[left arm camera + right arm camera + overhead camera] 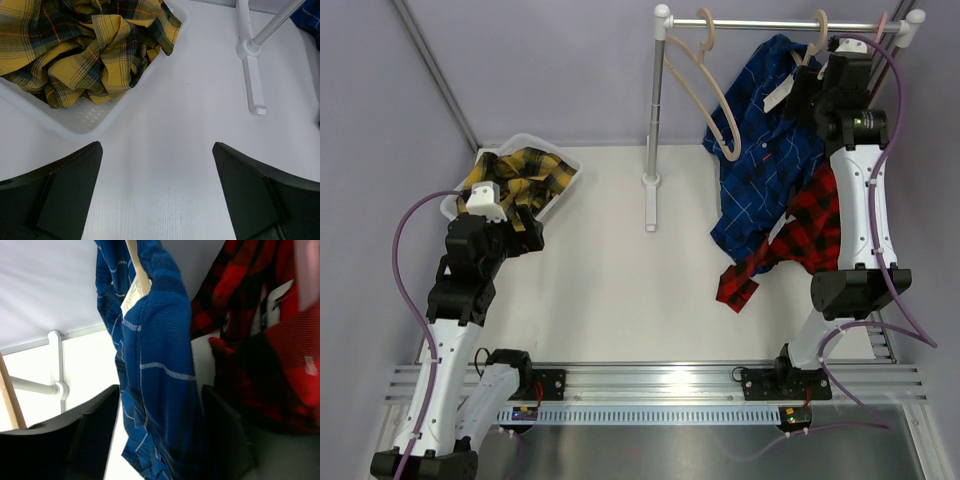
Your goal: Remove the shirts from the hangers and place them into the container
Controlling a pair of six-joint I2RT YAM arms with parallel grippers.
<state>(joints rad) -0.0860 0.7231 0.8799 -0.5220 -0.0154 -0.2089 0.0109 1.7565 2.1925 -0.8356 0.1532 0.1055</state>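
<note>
The right gripper (pixel 161 388) straddled the blue shirt (pixel 160 335) near its shoulder, a finger close on each side of the cloth. It was not yet clenched on the cloth. The shirt hung straight down from its hanger (pixel 136 262), its length running through the jaws from top to bottom, with the red shirt (pixel 260 340) just beside it. The left gripper (pixel 156 147) stood released and empty above the table (pixel 190 125), beside the container (pixel 50 122) holding the yellow shirt (pixel 75 50). The right arm was much the nearer to the blue shirt, and the container lay well apart to its left.
</note>
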